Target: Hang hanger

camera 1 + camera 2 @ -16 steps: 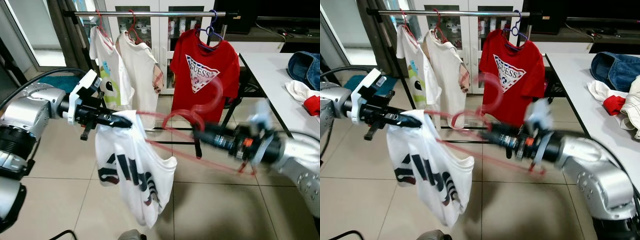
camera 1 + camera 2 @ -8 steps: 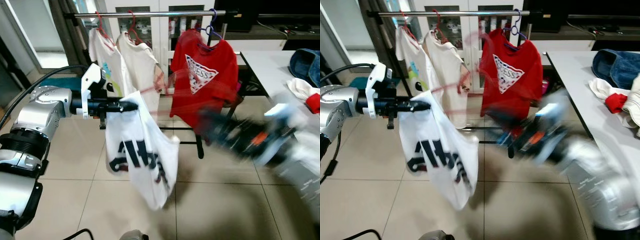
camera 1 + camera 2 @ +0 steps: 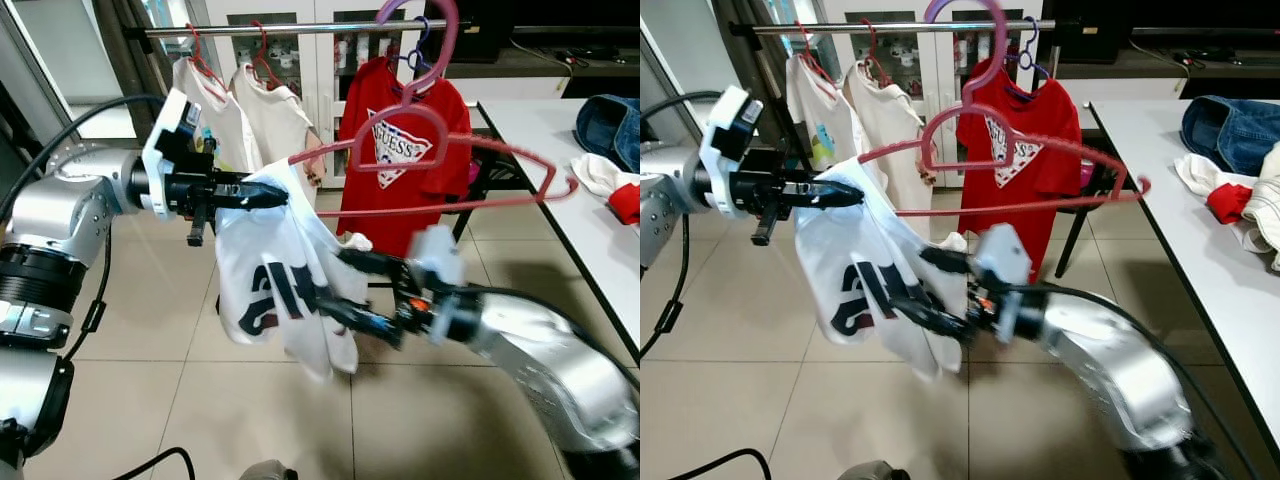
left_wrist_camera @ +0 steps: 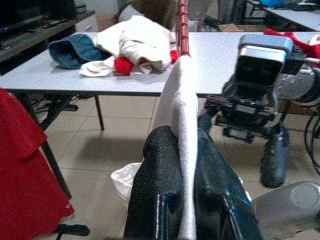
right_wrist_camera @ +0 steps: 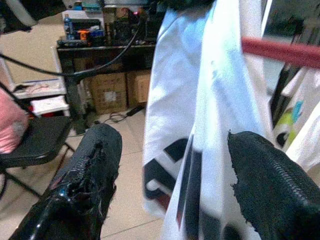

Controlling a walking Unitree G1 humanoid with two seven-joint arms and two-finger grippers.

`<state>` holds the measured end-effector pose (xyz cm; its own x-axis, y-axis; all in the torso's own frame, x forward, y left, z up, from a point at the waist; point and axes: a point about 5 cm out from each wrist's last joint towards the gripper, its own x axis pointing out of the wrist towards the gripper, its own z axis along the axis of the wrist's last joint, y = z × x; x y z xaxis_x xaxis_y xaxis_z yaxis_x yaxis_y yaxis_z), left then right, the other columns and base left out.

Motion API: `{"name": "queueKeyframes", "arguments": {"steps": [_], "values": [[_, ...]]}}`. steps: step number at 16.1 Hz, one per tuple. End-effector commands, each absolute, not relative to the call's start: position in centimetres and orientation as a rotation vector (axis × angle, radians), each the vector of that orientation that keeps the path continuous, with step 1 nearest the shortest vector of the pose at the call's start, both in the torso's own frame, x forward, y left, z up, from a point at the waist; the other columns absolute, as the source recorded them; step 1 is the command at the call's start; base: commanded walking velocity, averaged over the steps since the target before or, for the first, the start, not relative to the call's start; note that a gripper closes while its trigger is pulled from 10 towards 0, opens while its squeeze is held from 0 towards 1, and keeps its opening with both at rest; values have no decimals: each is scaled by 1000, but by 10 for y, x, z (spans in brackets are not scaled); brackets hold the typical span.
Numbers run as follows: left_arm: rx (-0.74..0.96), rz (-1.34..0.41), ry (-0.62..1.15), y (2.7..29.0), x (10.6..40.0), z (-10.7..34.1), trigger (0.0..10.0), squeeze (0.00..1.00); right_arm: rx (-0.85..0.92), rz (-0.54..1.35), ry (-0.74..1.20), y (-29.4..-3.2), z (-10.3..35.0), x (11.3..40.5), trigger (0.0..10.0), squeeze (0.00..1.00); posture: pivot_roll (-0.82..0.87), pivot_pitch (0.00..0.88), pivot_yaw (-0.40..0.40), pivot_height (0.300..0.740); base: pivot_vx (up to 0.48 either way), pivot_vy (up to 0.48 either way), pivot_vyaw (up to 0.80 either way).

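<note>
The left gripper has its two black fingers pressed together on a fold of the white T-shirt, pinching the cloth at the shoulder where it drapes over one end of the pink hanger. In the left wrist view the white fabric runs as a thin ridge between the two pads, with the red hanger bar rising beyond it.

The right gripper sits lower, at about 4 o'clock from the left one, its fingers spread wide apart with the shirt's printed front hanging in the gap between them; whether they touch the cloth cannot be told.

The hanger is held high and tilted, its far end out at 3 o'clock toward the grey table, its hook up at 12 o'clock close to the clothes rail, appearing to overlap it, though whether it is hooked on cannot be told. The shirt hangs from the hanger's near end only, bunched and dangling.

On the rail hang two pale shirts at 11 o'clock and a red shirt behind the hanger. Denim and white-and-red clothes lie on the table at 3 o'clock. Tiled floor lies below.
</note>
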<state>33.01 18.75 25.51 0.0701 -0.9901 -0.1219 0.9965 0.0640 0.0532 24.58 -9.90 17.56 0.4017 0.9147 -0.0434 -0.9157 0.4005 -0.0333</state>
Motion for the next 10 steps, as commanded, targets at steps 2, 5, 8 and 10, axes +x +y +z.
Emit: {"name": "queueKeyframes", "arguments": {"steps": [2,5,8,10], "values": [[149,-1506,36,193,327,265,0,0,-83,1110,-69,-92,186,254,10000,1000,-67,0,97,740,0,0,0],[151,-1506,40,196,323,269,0,0,-96,1091,-98,-93,189,253,10000,0,-52,0,87,740,0,0,0],[151,-1506,33,194,323,272,0,0,-26,1177,-123,-88,192,244,10000,0,-47,0,84,740,0,0,0],[160,-1491,19,193,324,274,0,0,24,1273,-120,-81,193,234,10000,0,-44,0,82,740,0,0,0]]}}
